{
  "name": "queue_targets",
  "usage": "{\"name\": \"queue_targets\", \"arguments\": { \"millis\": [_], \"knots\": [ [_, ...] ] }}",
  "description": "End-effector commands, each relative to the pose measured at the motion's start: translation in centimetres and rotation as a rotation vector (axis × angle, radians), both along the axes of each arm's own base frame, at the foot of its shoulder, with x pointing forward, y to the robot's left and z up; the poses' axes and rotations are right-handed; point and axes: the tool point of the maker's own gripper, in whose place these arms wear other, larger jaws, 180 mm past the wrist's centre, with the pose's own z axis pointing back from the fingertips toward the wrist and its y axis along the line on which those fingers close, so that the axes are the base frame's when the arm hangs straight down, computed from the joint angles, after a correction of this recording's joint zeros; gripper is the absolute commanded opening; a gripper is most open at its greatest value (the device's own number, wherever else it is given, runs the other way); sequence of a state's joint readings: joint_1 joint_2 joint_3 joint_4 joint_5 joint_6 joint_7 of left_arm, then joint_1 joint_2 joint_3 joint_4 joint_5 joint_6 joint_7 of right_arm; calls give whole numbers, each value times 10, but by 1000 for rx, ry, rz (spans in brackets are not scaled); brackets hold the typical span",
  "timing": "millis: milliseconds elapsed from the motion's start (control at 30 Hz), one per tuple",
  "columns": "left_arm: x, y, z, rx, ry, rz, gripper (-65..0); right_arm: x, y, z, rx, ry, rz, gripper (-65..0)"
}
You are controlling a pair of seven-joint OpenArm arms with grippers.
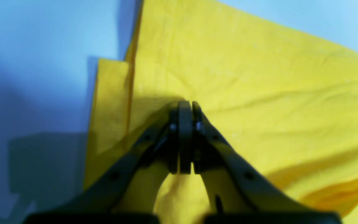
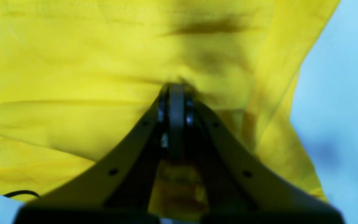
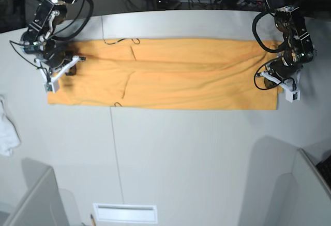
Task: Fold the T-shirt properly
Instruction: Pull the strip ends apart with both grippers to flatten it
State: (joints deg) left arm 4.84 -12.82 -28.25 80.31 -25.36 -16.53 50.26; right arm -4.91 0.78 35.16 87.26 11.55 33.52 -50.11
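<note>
The light-orange T-shirt (image 3: 170, 81) lies on the white table (image 3: 181, 148) as a long flat strip, folded lengthwise. It looks yellow in the wrist views. My left gripper (image 3: 274, 78) is at its right end in the base view. In the left wrist view the gripper (image 1: 185, 104) is shut, its tips pressed into the T-shirt (image 1: 259, 93) where wrinkles converge. My right gripper (image 3: 66, 66) is at the strip's left end. In the right wrist view it (image 2: 176, 87) is shut on puckered T-shirt cloth (image 2: 73, 77).
A small white cloth (image 3: 6, 127) lies at the table's left edge. Grey panels stand at the front left (image 3: 31, 200) and front right (image 3: 305, 184). A white slot plate (image 3: 124, 213) sits at the front. A thin dark cable (image 2: 20, 193) runs near the shirt's edge.
</note>
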Motion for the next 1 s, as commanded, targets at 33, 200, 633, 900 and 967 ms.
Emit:
{"name": "queue_targets", "arguments": {
  "millis": [33,200,633,900,967],
  "knots": [
    [-14,4,-15,38,143,-1,-650,8,-15,0,-72,35,-1,-650],
    [14,10,3,43,82,11,-650,37,-17,10,-86,-5,1,-650],
    [36,44,67,113,-58,67,-650,54,-30,79,-214,-182,1,-650],
    [33,60,127,18,-182,87,-650,49,-24,94,-203,-194,-5,-650],
    [19,71,131,15,-185,115,-650,41,-19,98,-184,-219,7,-650]
  ]
}}
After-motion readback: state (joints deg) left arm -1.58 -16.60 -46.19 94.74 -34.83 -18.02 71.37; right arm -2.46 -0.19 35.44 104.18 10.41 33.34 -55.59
